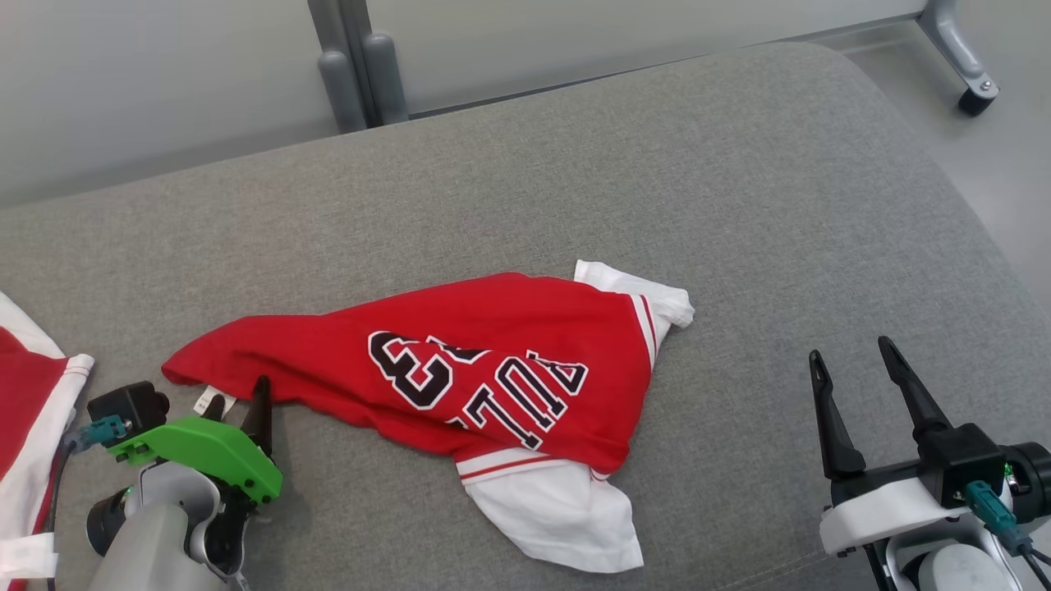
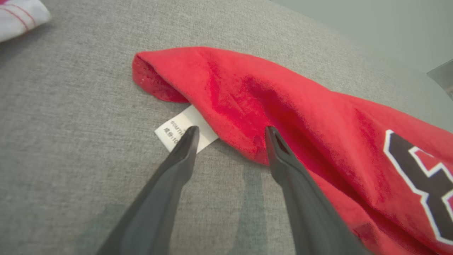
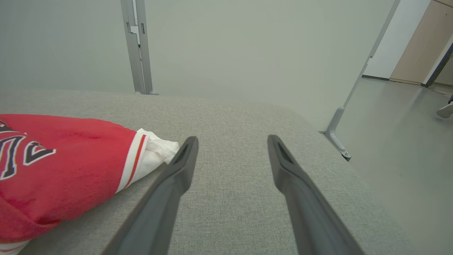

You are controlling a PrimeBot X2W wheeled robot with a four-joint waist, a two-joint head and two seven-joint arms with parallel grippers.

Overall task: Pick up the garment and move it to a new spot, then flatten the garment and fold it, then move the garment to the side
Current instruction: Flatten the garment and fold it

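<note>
Looking at the near edge first: what's the left gripper (image 1: 238, 394) doing?

Reply: It sits at the lower left with its fingers spread wide and nothing between them. In the left wrist view one fingertip (image 2: 191, 132) lies over the small white label (image 2: 177, 127) poking out from under the cloth. The other lies over the red edge of the garment (image 1: 460, 353). Can't tell whether either tip actually touches.

OP: And the right gripper (image 1: 851, 349)?

Reply: Lower right, also fully open and empty, over bare grey cushion (image 1: 739, 205). It's well apart from the garment, and the closest bit of cloth to it is a crumpled white sleeve (image 3: 157, 150) off to its left.

OP: So where's the garment itself?

Reply: It's a red jersey with white sleeves and red-striped trim, lying rumpled around the middle of the cushion, between the two grippers but much closer to the left one. The black lettering with white outlines faces up (it reads upside down from the head camera). One white sleeve flops toward the near edge, the other points to the far right.

OP: Anything else around?

Reply: A second red and white piece of clothing (image 1: 33, 394) is at the left edge. Past the cushion stand grey partition posts (image 1: 361, 74), plus a metal leg with a black caster (image 1: 977, 98) at the top right.
</note>
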